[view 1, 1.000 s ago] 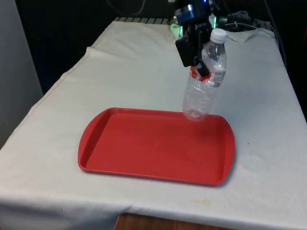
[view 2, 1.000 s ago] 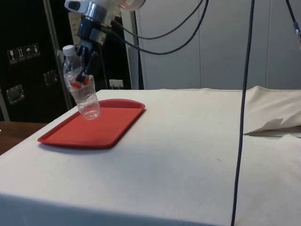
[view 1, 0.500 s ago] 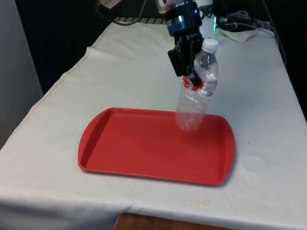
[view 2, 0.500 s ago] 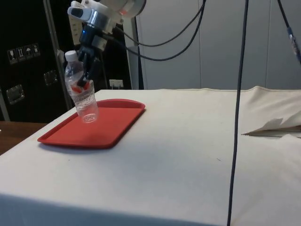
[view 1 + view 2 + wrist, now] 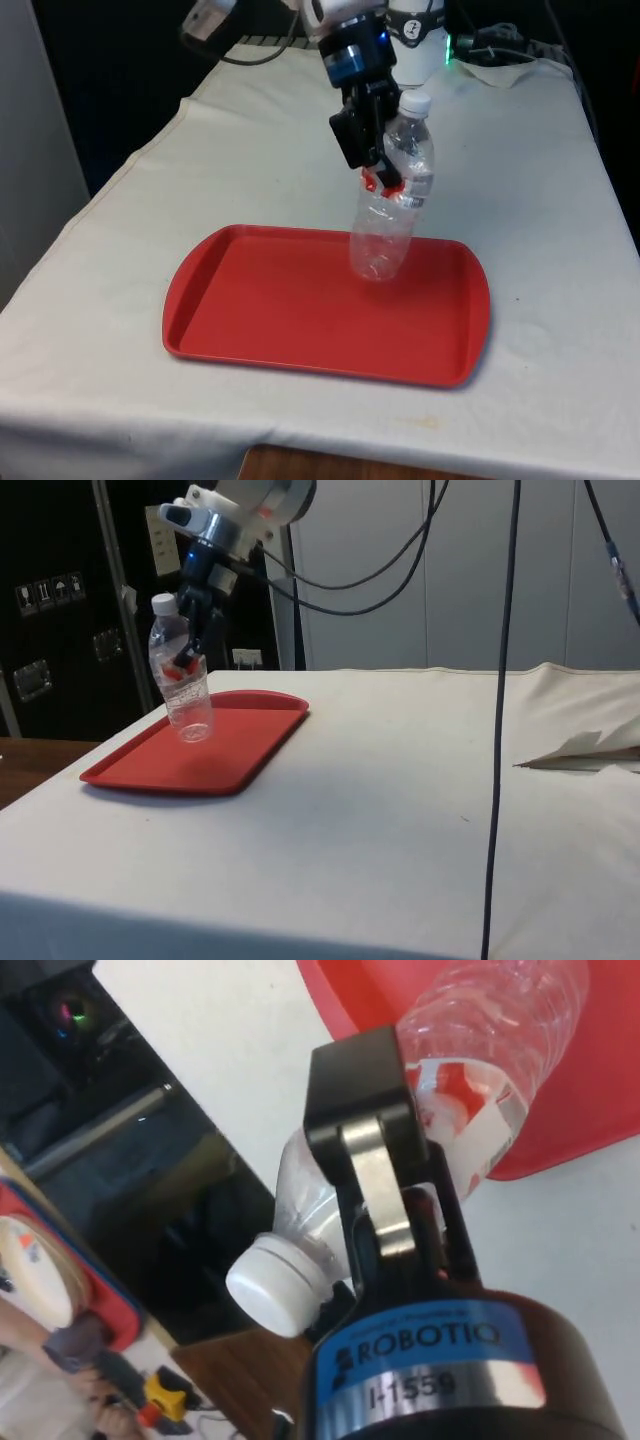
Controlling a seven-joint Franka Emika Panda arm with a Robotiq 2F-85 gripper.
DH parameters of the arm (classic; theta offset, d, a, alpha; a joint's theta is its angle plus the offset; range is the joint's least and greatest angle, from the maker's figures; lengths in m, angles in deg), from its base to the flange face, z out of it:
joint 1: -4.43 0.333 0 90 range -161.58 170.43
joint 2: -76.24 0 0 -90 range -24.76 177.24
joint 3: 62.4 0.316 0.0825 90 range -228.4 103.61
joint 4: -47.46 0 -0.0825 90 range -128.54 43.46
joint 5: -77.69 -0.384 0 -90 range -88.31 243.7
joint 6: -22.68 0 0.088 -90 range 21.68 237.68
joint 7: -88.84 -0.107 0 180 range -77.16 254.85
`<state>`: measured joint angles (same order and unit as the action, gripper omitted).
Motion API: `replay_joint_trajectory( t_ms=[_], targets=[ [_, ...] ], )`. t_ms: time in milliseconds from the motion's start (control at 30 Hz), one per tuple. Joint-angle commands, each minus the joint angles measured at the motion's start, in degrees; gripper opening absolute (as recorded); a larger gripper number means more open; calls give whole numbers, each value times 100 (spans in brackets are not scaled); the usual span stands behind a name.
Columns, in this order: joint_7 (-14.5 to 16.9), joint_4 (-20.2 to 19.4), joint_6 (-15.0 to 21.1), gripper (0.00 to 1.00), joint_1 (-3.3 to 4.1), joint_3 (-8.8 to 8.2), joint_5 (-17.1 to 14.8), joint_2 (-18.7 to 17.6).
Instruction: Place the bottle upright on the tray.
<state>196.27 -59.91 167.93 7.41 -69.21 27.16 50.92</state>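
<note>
My hand [image 5: 380,170] grips the tilted bottle [image 5: 388,205] above the tray [image 5: 250,310]; I should straighten it, lower gently, then release.

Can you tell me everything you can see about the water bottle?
The bottle is clear, thin, crinkly-looking plastic with a white screw cap and a red and white label around its middle. It looks empty. The black tool is shut on it near the label, holding it in the air. It is nearly upright, leaning a little, cap uppermost. Its base hangs over the red tray, toward the tray's far edge in the front view. Whether the base touches the tray yet, I cannot tell; in the side view it looks just above it.
</note>
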Motion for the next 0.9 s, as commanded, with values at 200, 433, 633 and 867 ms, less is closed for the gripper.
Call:
replay_joint_trajectory(
  t_ms=[200, 433, 633, 867],
  targets=[
    [584, 86, -160, 0, -74, -52, -630, -69],
    [831, 183, -361, 0, -52, -183, -940, -172],
    [814, 327, -487, 0, -52, -252, -940, -292],
    [791, 493, -636, 0, -69, -338, -940, -458]
  ],
)
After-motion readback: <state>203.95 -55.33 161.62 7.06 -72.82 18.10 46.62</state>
